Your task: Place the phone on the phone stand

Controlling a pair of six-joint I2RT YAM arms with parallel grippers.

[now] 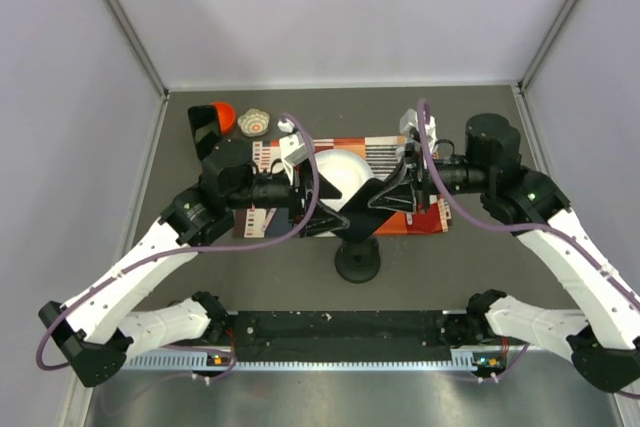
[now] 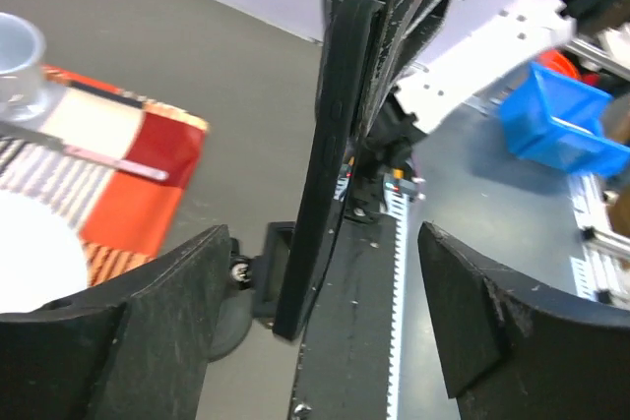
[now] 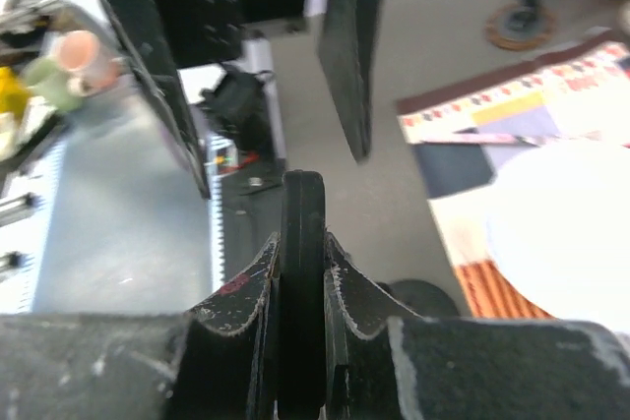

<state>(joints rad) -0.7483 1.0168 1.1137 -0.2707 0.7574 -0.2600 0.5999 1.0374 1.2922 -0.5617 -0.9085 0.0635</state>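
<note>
Black and edge-on above the middle of the table (image 1: 200,277), the phone (image 3: 302,213) is pinched by the right gripper (image 3: 302,258) while the left gripper (image 2: 320,243) is spread clear around it, so the grip should be kept firm until the far-left phone stand (image 1: 255,123) is reached.

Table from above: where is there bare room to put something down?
Bare grey patches: both sides of the black post's base, between placemat and front rail; also the back strip behind the placemat. Crowded: the middle, around the white plate.
</note>
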